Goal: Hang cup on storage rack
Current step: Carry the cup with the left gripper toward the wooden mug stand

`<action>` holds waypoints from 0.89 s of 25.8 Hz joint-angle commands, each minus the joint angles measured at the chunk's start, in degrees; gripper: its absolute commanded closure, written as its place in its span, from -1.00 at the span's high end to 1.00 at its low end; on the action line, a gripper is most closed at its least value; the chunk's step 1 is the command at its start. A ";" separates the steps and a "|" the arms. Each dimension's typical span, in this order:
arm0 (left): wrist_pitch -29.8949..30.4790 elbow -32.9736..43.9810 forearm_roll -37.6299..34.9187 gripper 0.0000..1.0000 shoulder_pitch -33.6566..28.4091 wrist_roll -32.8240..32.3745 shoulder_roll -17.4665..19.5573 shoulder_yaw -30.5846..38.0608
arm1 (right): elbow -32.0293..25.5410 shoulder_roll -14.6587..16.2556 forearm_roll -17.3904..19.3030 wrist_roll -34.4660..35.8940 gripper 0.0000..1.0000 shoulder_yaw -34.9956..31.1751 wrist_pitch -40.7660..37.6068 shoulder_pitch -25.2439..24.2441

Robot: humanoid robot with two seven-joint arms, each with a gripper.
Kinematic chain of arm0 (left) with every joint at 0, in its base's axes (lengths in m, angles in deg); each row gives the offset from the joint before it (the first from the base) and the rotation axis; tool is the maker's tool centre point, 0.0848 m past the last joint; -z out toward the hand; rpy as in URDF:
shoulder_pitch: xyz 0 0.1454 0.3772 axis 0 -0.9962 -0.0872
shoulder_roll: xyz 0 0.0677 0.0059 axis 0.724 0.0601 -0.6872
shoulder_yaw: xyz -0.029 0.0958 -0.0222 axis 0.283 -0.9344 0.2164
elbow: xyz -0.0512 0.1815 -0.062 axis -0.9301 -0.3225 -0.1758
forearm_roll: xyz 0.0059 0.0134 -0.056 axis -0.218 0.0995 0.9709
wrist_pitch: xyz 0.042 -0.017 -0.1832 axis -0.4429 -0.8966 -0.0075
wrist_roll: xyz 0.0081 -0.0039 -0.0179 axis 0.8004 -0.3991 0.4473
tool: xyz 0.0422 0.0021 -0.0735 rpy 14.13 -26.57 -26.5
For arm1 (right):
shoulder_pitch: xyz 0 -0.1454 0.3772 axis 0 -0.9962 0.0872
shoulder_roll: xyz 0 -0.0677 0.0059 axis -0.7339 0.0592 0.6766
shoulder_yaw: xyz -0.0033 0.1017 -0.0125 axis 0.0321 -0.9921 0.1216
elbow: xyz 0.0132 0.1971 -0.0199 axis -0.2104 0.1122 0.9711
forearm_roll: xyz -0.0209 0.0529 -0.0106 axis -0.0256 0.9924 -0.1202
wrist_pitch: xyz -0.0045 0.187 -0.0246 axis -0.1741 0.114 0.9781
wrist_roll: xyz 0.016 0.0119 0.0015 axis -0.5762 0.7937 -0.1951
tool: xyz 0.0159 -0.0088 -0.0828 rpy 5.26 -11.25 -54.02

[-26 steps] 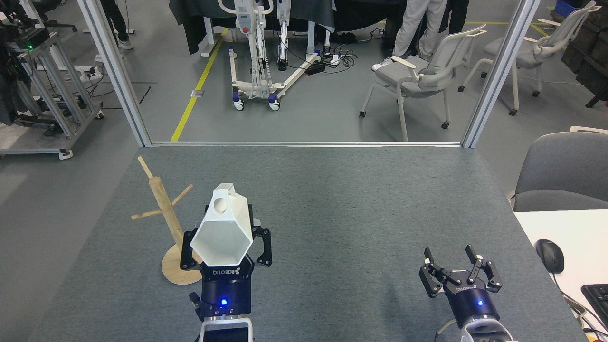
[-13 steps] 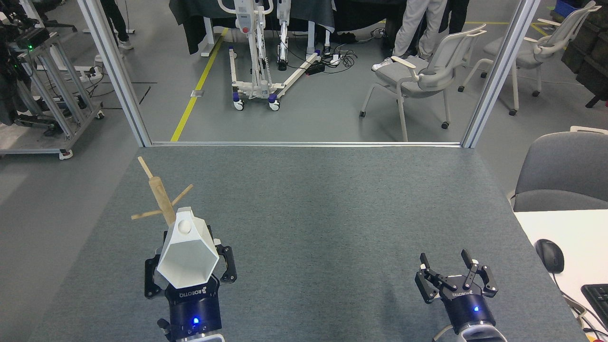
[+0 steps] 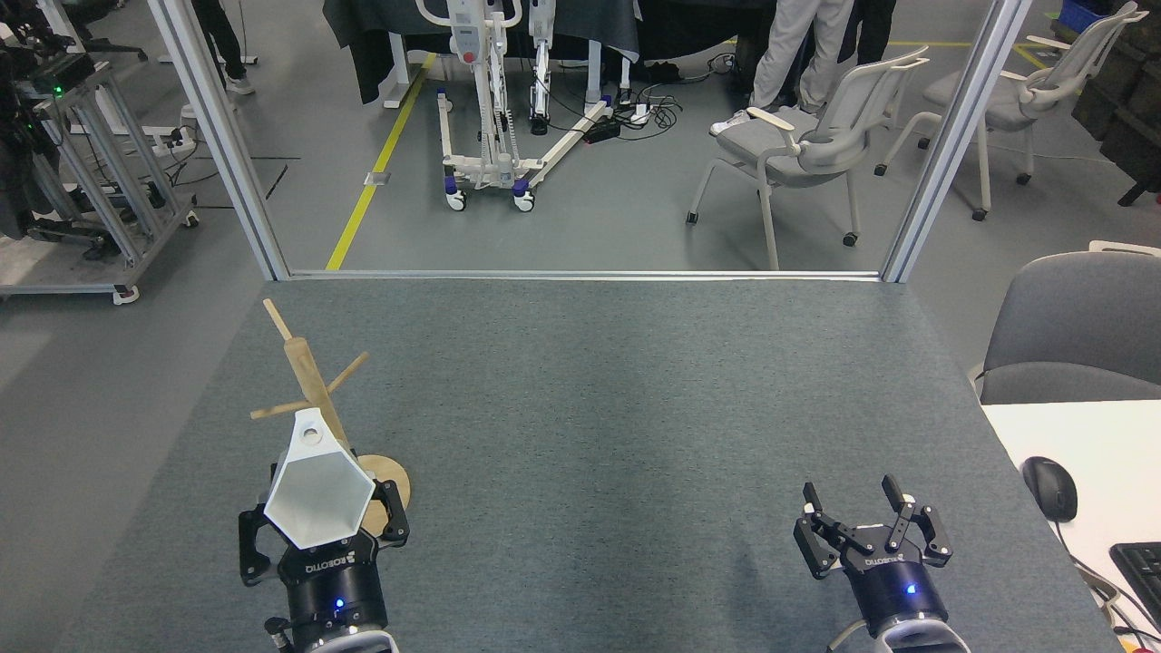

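Note:
The white faceted cup (image 3: 317,494) is held in my left gripper (image 3: 320,533), which is shut on its base. Its hexagonal rim faces the head camera. The cup's pierced tab (image 3: 311,433) points up and sits just in front of the lower post of the wooden storage rack (image 3: 307,367), right beside the rack's left peg (image 3: 277,410). Whether the tab touches a peg is not clear. The cup hides part of the rack's round base (image 3: 392,479). At the near right, my right gripper (image 3: 868,515) stands open above the table with nothing in it.
The grey felt table (image 3: 590,408) runs to a metal frame rail (image 3: 580,274) at the back. A white desk with a mouse (image 3: 1050,487) and a keyboard corner adjoins at the right. Chairs and a person's legs stand on the floor beyond.
My left gripper has carried the cup left and nearer to me, from right of the rack to in front of its post. The right gripper drew back slightly.

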State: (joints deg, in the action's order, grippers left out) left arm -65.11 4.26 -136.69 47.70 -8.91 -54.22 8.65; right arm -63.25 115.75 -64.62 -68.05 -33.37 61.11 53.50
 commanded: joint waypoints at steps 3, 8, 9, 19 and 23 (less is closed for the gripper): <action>-0.15 -2.13 -0.01 -1.00 0.14 -0.61 1.53 1.54 | 0.00 0.02 0.09 -0.01 0.98 0.00 -0.08 0.10; -0.42 -4.15 -0.89 -1.00 0.14 -2.36 2.85 2.94 | 0.00 0.02 0.09 -0.01 0.99 0.09 -0.08 0.10; -0.33 -4.51 -1.50 -1.00 0.14 -2.36 3.12 3.29 | 0.00 0.02 0.00 -0.01 0.99 0.09 -0.08 0.10; -0.15 -9.25 -2.56 -1.00 1.01 -3.15 6.10 5.14 | 0.26 0.11 0.09 -0.01 0.99 1.23 -0.08 0.19; 0.02 -11.89 -2.56 -1.00 3.91 -3.33 7.95 5.05 | 0.26 0.11 0.09 -0.01 0.98 1.23 -0.08 0.36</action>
State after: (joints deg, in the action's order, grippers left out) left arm -65.34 -5.88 -139.26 49.97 -12.16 -47.55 13.68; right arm -62.99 115.83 -64.52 -68.01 -32.23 61.05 53.61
